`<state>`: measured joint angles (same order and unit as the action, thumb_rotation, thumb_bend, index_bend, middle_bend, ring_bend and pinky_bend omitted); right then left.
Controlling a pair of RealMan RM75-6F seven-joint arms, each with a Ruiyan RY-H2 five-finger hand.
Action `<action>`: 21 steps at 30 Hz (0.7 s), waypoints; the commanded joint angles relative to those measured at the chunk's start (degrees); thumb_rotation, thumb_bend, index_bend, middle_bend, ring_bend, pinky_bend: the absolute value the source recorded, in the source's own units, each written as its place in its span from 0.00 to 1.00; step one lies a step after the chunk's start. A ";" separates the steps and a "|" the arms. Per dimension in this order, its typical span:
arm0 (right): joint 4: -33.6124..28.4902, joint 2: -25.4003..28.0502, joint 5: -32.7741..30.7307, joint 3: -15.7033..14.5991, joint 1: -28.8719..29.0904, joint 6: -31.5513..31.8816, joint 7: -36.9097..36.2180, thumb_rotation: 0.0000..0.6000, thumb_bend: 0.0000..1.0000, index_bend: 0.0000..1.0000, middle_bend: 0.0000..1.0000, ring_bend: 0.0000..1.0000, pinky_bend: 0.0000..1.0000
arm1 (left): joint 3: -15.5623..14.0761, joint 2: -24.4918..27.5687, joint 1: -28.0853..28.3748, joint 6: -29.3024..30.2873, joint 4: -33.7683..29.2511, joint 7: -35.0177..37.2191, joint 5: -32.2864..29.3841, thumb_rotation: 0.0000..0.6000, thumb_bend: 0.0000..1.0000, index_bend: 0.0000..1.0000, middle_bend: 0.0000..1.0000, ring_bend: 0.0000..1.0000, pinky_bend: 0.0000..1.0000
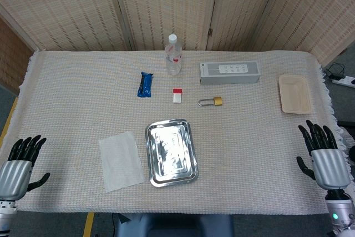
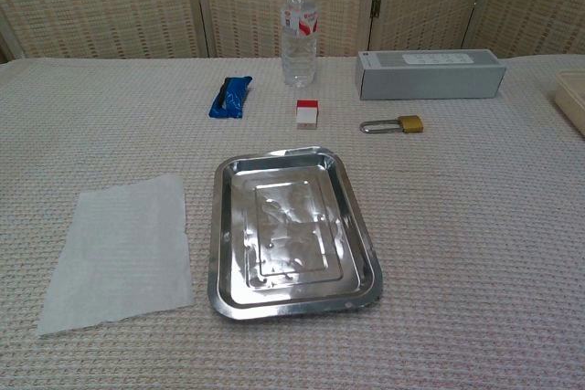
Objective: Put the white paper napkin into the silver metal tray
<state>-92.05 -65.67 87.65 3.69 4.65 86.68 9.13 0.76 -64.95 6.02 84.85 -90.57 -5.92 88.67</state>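
**Napkin lies nearer the left hand; nothing picked up yet**

The napkin (image 1: 120, 161) lies flat on the near left of the table, its long side running near to far, just beside the left edge of the tray (image 1: 171, 152). The left hand (image 1: 21, 162) hovers at the near left corner, fingers apart and empty, with the napkin to its right. The right hand (image 1: 323, 156), likewise spread and apparently empty, is well apart beyond the tray. The left hand is judged the better placed.

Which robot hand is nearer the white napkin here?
Left. The left robot hand is just left of the napkin; the right robot hand is across the table, beyond the tray.
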 commanded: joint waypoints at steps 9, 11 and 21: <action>0.86 -0.90 1.41 0.40 -0.49 2.24 -1.51 1.00 0.40 0.00 0.00 0.00 0.00 | 1.93 -2.51 1.14 0.67 6.24 3.95 -0.53 1.00 0.26 0.00 0.00 0.00 0.00; 1.77 -1.28 2.89 0.65 -0.53 3.86 -2.74 1.00 0.40 0.00 0.00 0.00 0.00 | 2.07 -3.50 1.29 1.17 8.46 5.85 -0.02 1.00 0.26 0.00 0.00 0.00 0.00; 7.92 -4.71 3.89 2.51 -0.22 7.31 -5.94 1.00 0.40 0.00 0.00 0.00 0.00 | -2.42 -12.38 6.17 7.85 33.08 23.09 15.64 1.00 0.26 0.09 0.50 0.53 0.88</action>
<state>-84.62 -69.93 91.70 5.83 4.26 93.99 3.17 0.73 -72.20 9.66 88.77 -69.04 9.24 97.13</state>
